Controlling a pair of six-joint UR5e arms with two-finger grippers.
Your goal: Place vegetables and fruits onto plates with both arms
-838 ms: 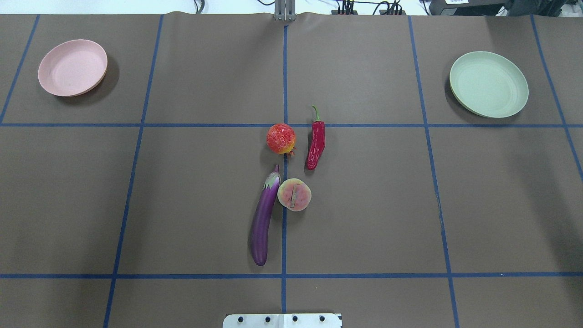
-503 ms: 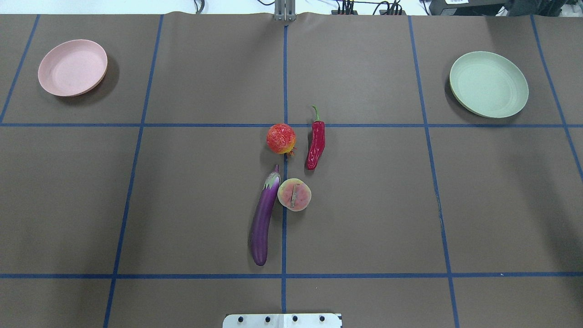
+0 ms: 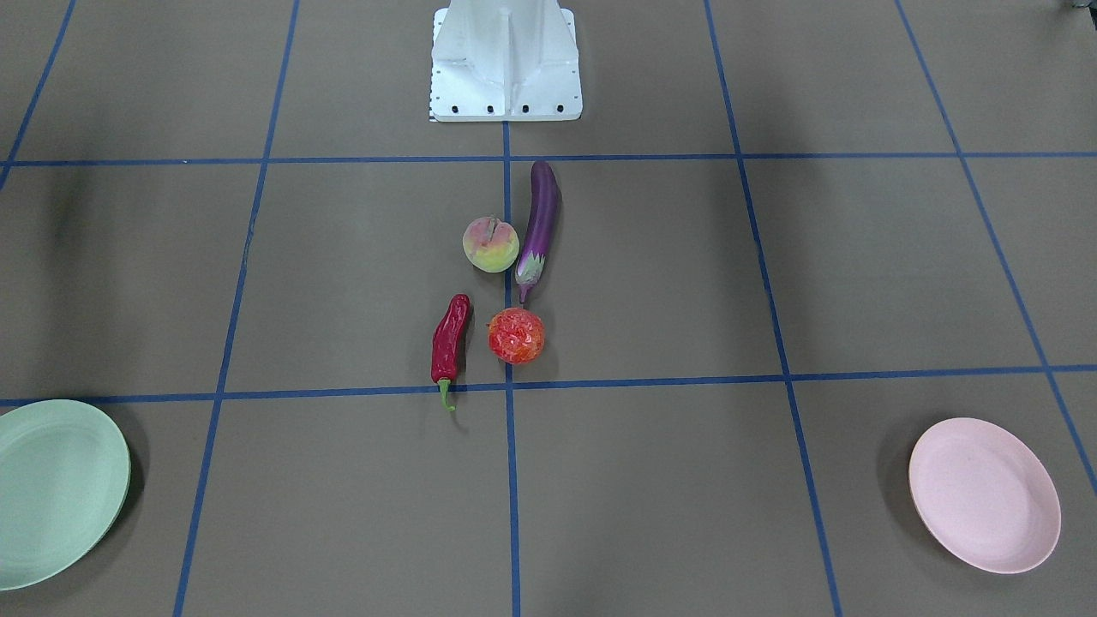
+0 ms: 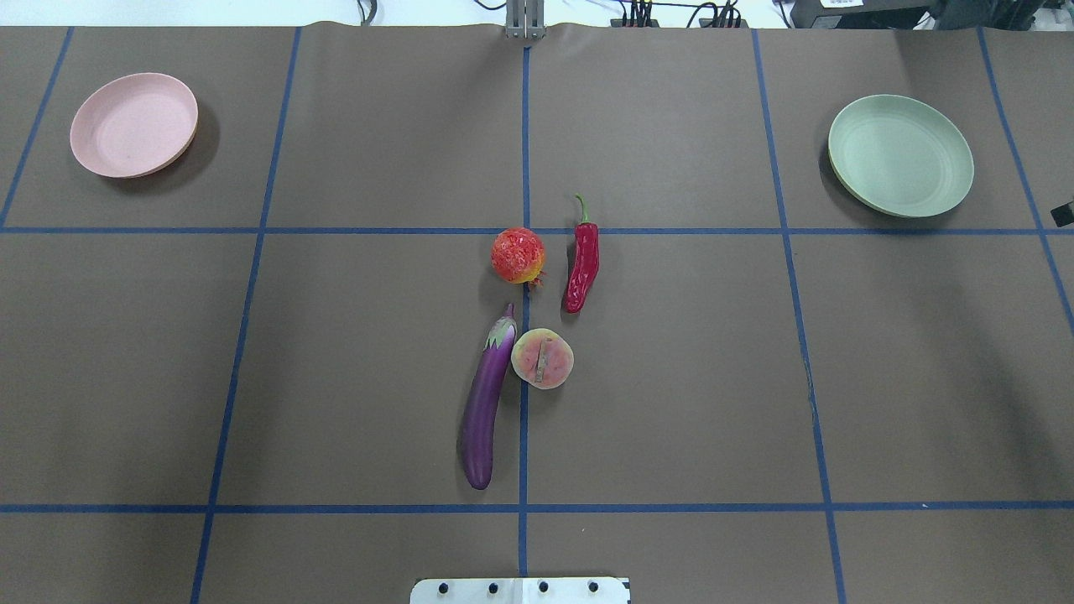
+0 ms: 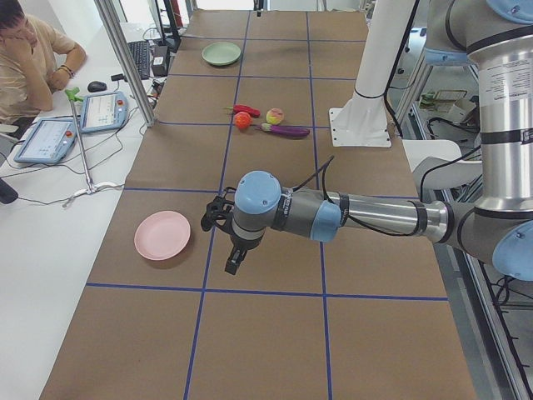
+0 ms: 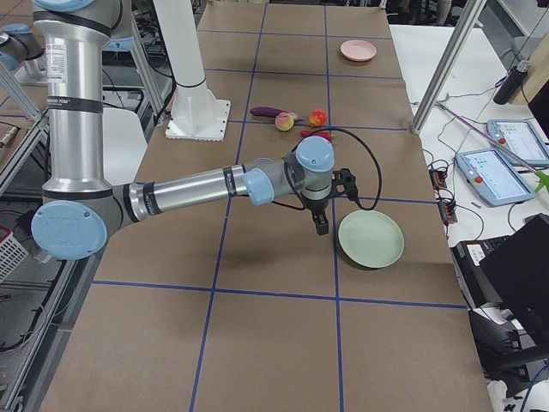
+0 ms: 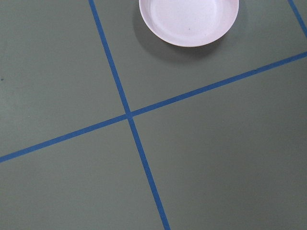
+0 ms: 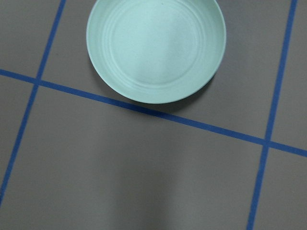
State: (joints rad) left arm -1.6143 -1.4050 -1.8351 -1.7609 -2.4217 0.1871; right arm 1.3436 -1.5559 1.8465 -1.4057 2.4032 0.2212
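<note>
The peach (image 4: pixel 542 358) lies mid-table. The eggplant (image 4: pixel 485 411) is just beside it; the bumpy fruit (image 4: pixel 518 254) and chili (image 4: pixel 582 264) lie near it, farther from the robot. The pink plate (image 4: pixel 134 124) and green plate (image 4: pixel 900 155) sit well apart from the peach (on opposite sides). The left gripper (image 5: pixel 232 264) and right gripper (image 6: pixel 321 226) hover far from the peach, each near a plate; both grips stand wide open.

Bright, even overhead light fills the room. Soft shadows hug the pink plate (image 4: pixel 134 124) and green plate (image 4: pixel 900 155) on their inner sides, and broad dim patches lie across the desk (image 4: pixel 671 377). Every view looks sharp.
</note>
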